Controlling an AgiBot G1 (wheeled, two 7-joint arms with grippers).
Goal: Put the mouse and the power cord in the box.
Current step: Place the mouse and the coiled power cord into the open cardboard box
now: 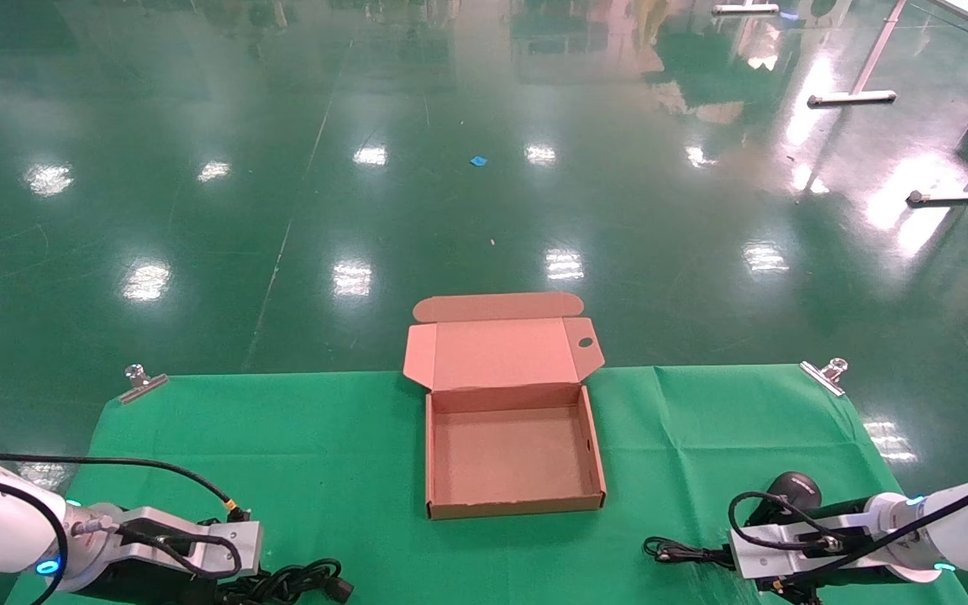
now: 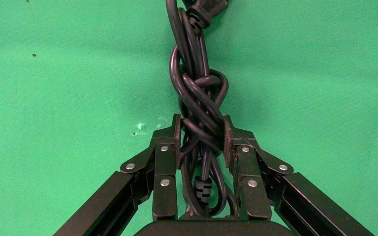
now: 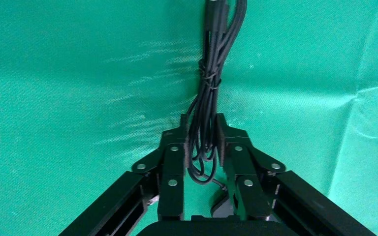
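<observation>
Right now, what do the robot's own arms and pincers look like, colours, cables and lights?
Both arms have glossy white shells ending in silver-grey wrist blocks. Loose black cables loop over each wrist, and the left one ends in a small orange connector. Small blue-cyan lights glow near both wrists. The left pincer and the right pincer are matt black: flat linkage bars joined by silver screws, with ridged inner finger pads.

1 box [image 1: 511,437], open. 1 power cord [image 2: 199,105], between left tool [image 2: 201,132] pads. 1 mouse [image 1: 793,490], beside right tool [image 3: 201,132]. 2 clips [image 1: 142,382] on worktop [image 1: 307,445] corners.
</observation>
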